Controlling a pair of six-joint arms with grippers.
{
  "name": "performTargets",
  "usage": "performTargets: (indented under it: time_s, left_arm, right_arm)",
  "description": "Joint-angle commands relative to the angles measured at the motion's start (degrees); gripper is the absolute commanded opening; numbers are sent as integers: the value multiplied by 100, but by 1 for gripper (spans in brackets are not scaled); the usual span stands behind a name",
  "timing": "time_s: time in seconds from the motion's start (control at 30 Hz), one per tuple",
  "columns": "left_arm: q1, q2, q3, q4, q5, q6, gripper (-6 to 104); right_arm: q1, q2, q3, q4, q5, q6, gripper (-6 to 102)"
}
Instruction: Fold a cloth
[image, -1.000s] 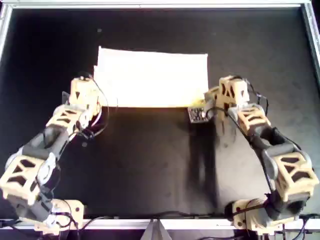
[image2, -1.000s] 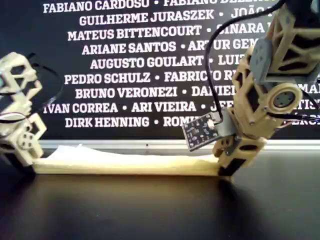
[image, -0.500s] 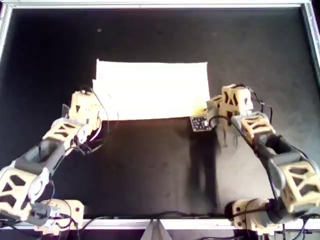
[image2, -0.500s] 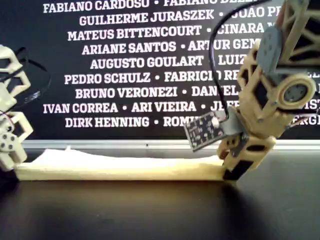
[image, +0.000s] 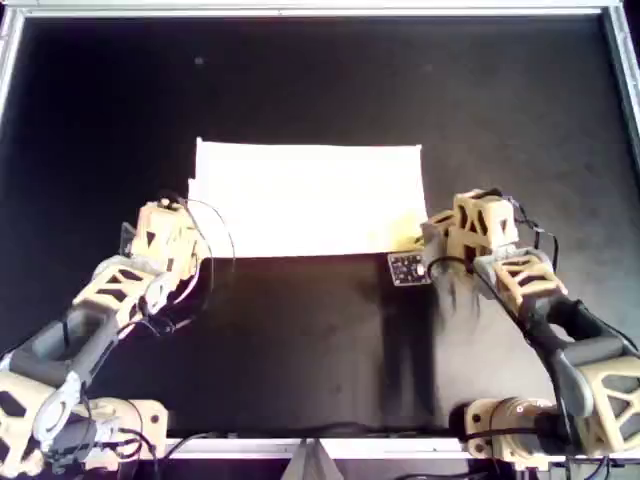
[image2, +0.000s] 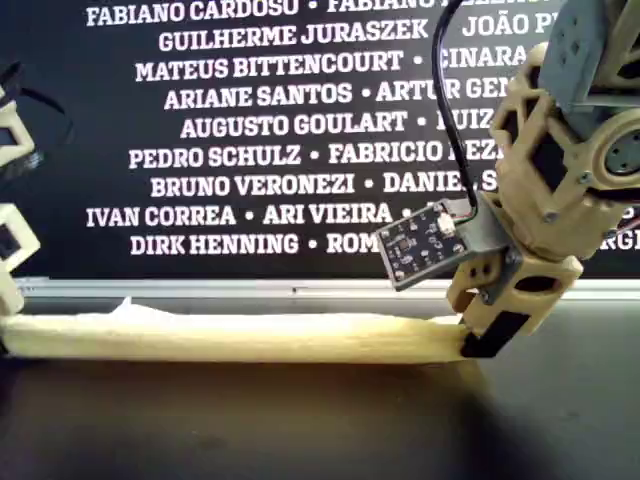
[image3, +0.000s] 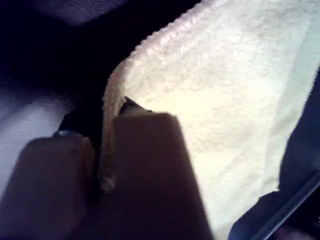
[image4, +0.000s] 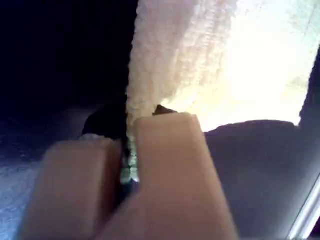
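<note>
I see cloth (image: 308, 200) lying folded on black table (image: 300, 60). Left gripper (image3: 102, 165) pinches its edge; right gripper (image4: 127, 165) likewise (both clamped on fabric).

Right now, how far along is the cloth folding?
Done: the cloth already lies doubled over as a wide rectangle, its layers stacked in the exterior view.

In hand: the left gripper and the right gripper are each shut on a corner of the near edge.

Left: the grippers have not let go, and a further fold may follow; I cannot tell whether one is planned.
</note>
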Motion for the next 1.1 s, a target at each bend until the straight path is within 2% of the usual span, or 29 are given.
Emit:
performTargets:
  time_s: [0.0,0.07,0.13,0.3,0.4,0.47,0.53,0.7,1.07]
  left_arm:
    - [-35,325,-35,-44,-35,26,4]
    - [-53,325,-35,-44,-35,35,7]
    - [-79,325,-18,-44,-35,35,15]
    - [-88,519,255,-44,-53,35,48]
    - [-88,826,642,-44,-62,35,63]
    - [-53,1107,905,-44,-141,26,69]
    - [-26,1477,1090,-44,-149,26,71]
    - [-9,2830,1582,-44,-149,26,72]
    - [9,6952,3454,-44,-149,26,71]
  right_arm:
    - [9,448,-53,-149,44,-26,0]
    - [-44,457,-53,-149,44,-26,1]
    - [-53,457,-9,-149,35,-26,5]
    - [-88,642,264,-149,35,-35,35]
    - [-88,993,606,-149,35,-35,51]
    - [-53,1310,844,-149,35,-35,58]
    - [-88,1661,1072,-149,35,-26,61]
    - [-97,2848,1784,-149,114,-26,62]
    - [-114,6653,3709,-149,149,-26,62]
